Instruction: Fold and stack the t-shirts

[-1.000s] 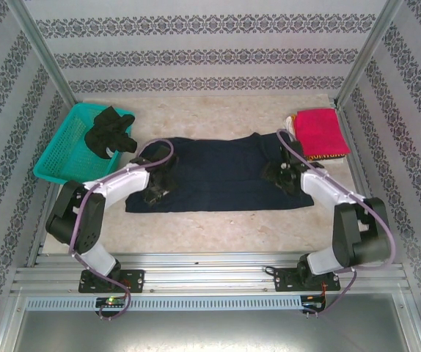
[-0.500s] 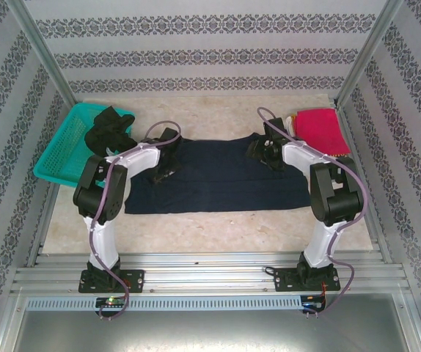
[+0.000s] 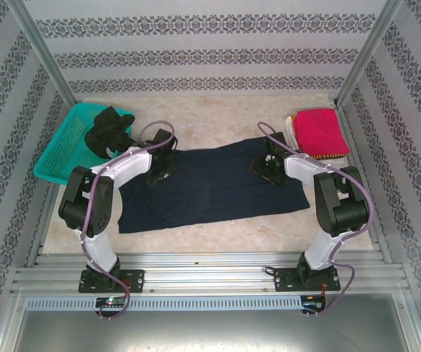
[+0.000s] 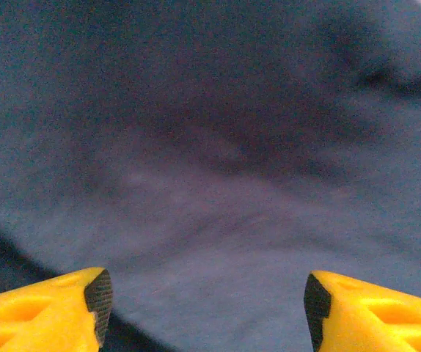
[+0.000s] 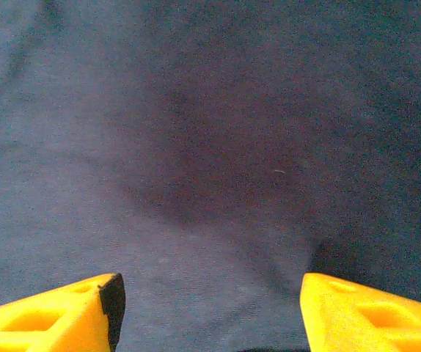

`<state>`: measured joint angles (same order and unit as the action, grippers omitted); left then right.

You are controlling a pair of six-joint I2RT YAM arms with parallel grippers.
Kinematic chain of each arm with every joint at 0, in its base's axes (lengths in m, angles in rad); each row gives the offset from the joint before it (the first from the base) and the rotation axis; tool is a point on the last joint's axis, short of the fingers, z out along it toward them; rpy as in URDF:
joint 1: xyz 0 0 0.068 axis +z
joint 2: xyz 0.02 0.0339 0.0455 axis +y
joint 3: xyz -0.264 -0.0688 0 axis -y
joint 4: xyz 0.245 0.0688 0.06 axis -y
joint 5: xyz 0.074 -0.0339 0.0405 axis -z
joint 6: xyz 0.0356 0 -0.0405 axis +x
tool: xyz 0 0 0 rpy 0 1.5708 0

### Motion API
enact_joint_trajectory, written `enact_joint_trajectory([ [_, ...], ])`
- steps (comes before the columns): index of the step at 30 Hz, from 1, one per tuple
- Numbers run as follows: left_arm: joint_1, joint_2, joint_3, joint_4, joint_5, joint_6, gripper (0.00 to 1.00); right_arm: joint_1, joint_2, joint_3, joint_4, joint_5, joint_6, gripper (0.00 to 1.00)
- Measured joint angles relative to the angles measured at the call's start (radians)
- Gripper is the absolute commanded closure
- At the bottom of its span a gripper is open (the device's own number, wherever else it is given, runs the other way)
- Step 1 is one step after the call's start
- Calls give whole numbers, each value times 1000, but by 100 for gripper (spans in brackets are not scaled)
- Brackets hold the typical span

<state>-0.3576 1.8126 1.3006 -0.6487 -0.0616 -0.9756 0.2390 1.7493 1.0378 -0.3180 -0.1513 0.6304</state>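
Observation:
The large dark navy t-shirt point(image 3: 210, 187) lies spread as a wide band across the middle of the table. My left gripper point(image 3: 159, 170) hovers over its upper left part, jaws wide open, navy cloth point(image 4: 218, 169) below the yellow fingertips point(image 4: 64, 315). My right gripper point(image 3: 269, 167) is over the shirt's upper right part, also open, with navy cloth point(image 5: 210, 161) between its fingertips point(image 5: 364, 315) and nothing held. A folded pinkish-red t-shirt point(image 3: 320, 130) rests at the back right. The black t-shirt point(image 3: 110, 130) lies crumpled in the basket.
A teal mesh basket point(image 3: 58, 158) stands at the back left. The red shirt sits on other folded cloth with a light edge point(image 3: 293, 126). Patterned walls enclose the table; a metal rail point(image 3: 210, 275) runs along the near edge.
Both arms came back from the far edge and their grippers now stand over the shirt. The navy shirt now lies wider and slanted, its near edge closer to the front.

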Motion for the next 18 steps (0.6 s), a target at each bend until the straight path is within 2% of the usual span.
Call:
enact_joint_trajectory([
  [4,16,70,253,-58,-64,58,29,35,0,92,4,-6,-28,35],
  [9,80,237,527,-159,-147,122,33,49,0,142,29,-23,-33,34],
  [14,121,418,697,-295,-170,199,41,49,5,142,31,-23,-33,34],
  [18,122,504,753,-375,-158,249,47,49,10,138,32,-23,-33,34],
])
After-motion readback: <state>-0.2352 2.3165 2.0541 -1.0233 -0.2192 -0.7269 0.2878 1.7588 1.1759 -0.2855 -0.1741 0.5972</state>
